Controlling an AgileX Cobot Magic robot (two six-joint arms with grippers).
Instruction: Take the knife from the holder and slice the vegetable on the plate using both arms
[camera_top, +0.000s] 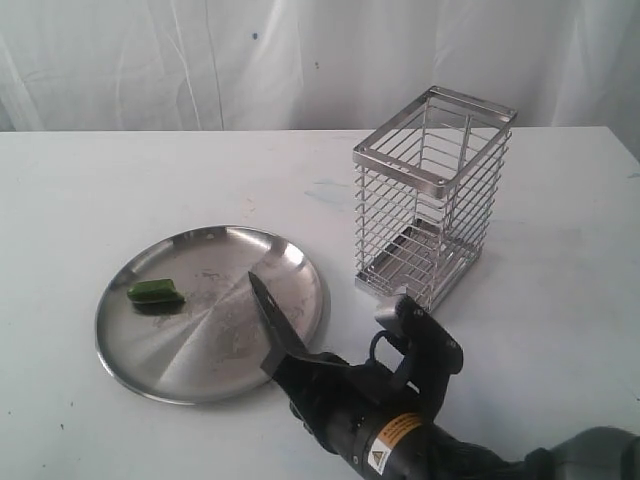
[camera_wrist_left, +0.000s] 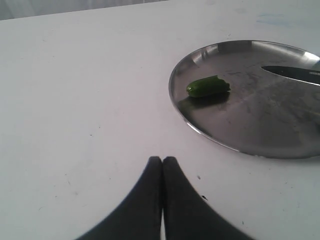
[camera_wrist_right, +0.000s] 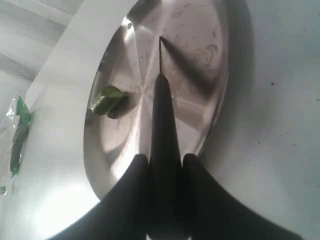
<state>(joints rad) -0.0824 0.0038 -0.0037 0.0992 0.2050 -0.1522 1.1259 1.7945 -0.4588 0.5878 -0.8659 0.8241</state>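
A white table (camera_top: 90, 180) fills the scene, lightly specked with dark dots and bearing a faint blue smudge (camera_top: 325, 190) towards its far side. At the near right edge the right arm (camera_top: 430, 440) comes in low, a yellow warning label (camera_top: 394, 438) on its black body. Its right gripper (camera_wrist_right: 166, 162) is clamped on the handle of the knife (camera_top: 272, 322), fingers tight on either side. The black blade slants away to the far left over the right part of the plate (camera_top: 200, 355). Whether the tip touches the steel cannot be told.

The plate lies flat on the table at near left, scuffed and shiny. The vegetable (camera_top: 156, 292) rests as one green piece on its left part, well apart from the blade. Right of the plate and a little farther off, the holder (camera_top: 432, 200) stands upright on the table, apart from the rim. Behind the far edge hangs a white creased cloth (camera_top: 150, 60).

The right arm is cut off by the near edge, so only its gripper, wrist and part of a grey link show. The left gripper (camera_wrist_left: 162, 164) appears in its own wrist view alone, jaws pressed fully together, grasping nothing, fairly high over bare table and apart from the plate. In the right wrist view something green in clear wrapping (camera_wrist_right: 17, 131) lies off the table, too blurred to make out.
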